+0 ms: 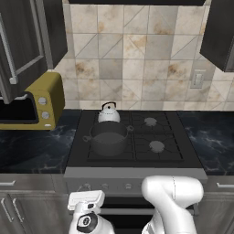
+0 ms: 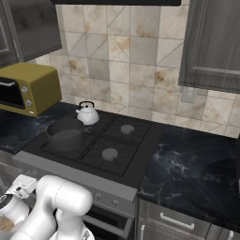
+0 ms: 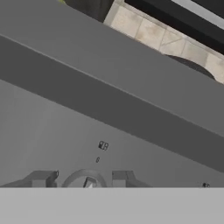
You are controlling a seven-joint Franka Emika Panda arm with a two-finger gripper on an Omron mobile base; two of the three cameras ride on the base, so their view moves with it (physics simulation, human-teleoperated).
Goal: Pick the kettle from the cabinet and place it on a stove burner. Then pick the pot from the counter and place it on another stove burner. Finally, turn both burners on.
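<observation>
The silver-white kettle (image 1: 109, 114) (image 2: 87, 114) stands on the back left burner of the black cooktop (image 1: 183, 153). Just in front of it, the dark grey pot (image 1: 108, 138) (image 2: 65, 133) sits on the front left burner. The two right burners (image 1: 150, 121) (image 1: 156, 146) carry nothing. My arm reaches low to the stove's grey front panel (image 3: 109, 144). In the hand view my gripper (image 3: 82, 178) is open, one fingertip (image 3: 43, 177) on each side of a round control knob (image 3: 85, 180), with small gaps showing. No flame is visible.
A yellow microwave (image 1: 39, 100) (image 2: 28, 86) stands on the black marble counter (image 1: 215, 137) left of the stove. The dark wall cabinet's door (image 1: 18, 45) hangs open above it. Another dark cabinet (image 2: 211, 42) hangs at the upper right.
</observation>
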